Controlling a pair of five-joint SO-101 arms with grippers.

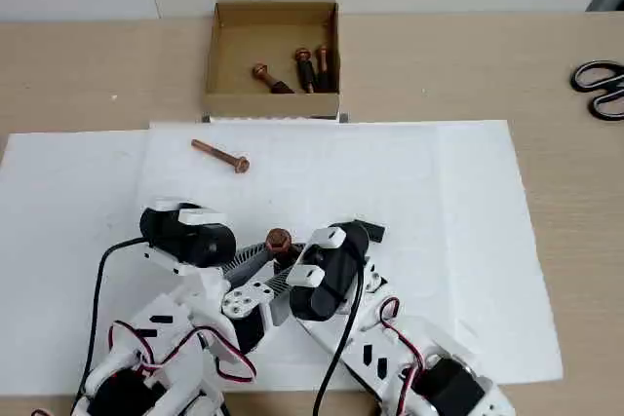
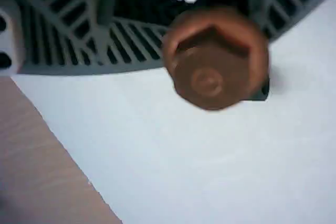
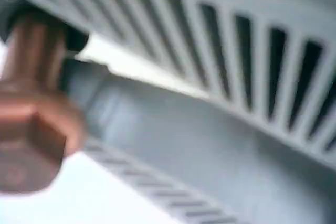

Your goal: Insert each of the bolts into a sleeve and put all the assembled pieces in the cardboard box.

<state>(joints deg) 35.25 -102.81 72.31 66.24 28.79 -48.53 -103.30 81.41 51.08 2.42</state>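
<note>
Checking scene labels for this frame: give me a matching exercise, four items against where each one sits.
Things:
1. loose bolt
2. scissors
3. assembled pieces
4. second bolt

Places:
a. inside the cardboard box
b. on the bare table, at the far right of the high view
c. lying alone on the white paper, just in front of the box
d. between one arm and the other arm

Pairs: 1-c, 2-b, 3-a, 4-d

The table [image 1: 88,75] is lit brightly and evenly from above, pretty soft tbh; only faint shadows are thrown on the white paper [image 1: 458,221] beside the loose bolt [image 1: 220,156].
</note>
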